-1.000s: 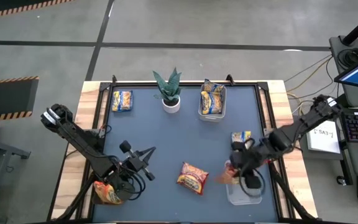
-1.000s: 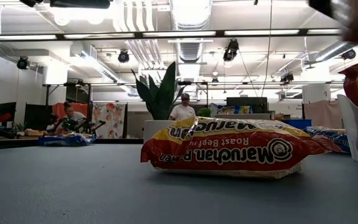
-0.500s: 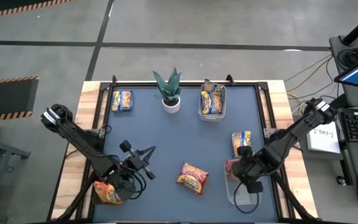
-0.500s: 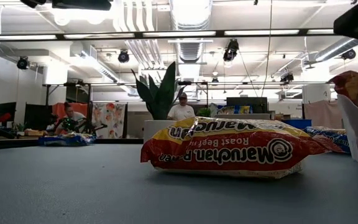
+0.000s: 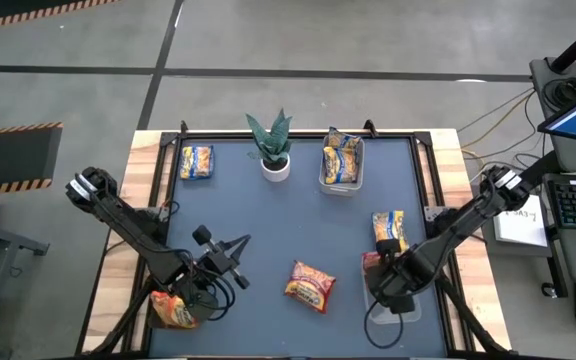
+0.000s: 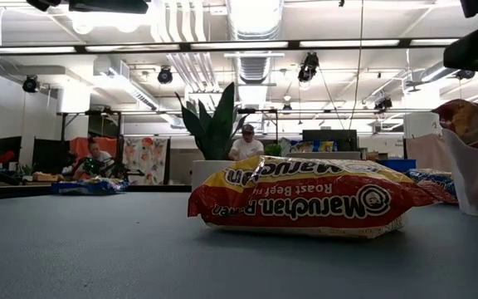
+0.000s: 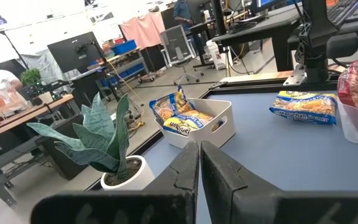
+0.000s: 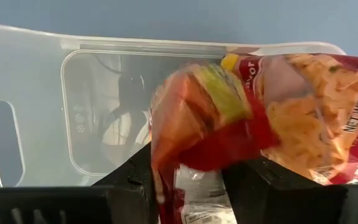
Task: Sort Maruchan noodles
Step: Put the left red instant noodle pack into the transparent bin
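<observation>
Red-and-orange packet sits between the right gripper's fingers, clamped over a clear bin at the table's right front; only the right wrist view shows this grip. The left gripper, fingers pressed together, waits raised at front left. Overhead, loose packets count four: blue-yellow, blue-yellow, red roast-beef, and orange-red.

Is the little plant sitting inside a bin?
No, the potted plant stands on the bare table, beside the clear bin of noodle packets.
</observation>
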Motion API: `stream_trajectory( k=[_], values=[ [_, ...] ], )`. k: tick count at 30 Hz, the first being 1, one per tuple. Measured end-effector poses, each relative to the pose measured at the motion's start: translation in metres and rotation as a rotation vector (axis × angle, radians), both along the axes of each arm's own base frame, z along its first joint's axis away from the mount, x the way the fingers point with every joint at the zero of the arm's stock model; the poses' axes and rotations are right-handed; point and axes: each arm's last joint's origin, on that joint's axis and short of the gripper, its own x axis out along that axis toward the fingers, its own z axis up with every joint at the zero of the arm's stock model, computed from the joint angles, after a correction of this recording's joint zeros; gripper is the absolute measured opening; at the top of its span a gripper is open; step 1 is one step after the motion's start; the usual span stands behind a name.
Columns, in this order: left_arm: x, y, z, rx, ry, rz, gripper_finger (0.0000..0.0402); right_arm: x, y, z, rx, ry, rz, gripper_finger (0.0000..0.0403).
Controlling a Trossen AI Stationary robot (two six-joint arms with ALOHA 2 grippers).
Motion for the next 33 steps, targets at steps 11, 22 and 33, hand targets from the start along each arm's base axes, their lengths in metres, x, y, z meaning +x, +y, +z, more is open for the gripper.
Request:
stream_trajectory(
  k=[11, 22, 33],
  values=[
    [0.0, 0.0, 0.0, 0.0, 0.0, 0.0, 0.0, -0.002, -0.002, 0.005, 0.017, -0.014, -0.05, 0.0153],
    [0.0, 0.0, 0.0, -0.007, -0.007, 0.0, 0.0, -0.005, -0.006, 0.016, 0.028, -0.057, -0.035, 0.0153],
    [0.0, 0.0, 0.0, -0.026, -0.024, 0.001, 0.0, -0.005, -0.009, 0.039, -0.011, -0.131, -0.046, 0.015]
  ],
)
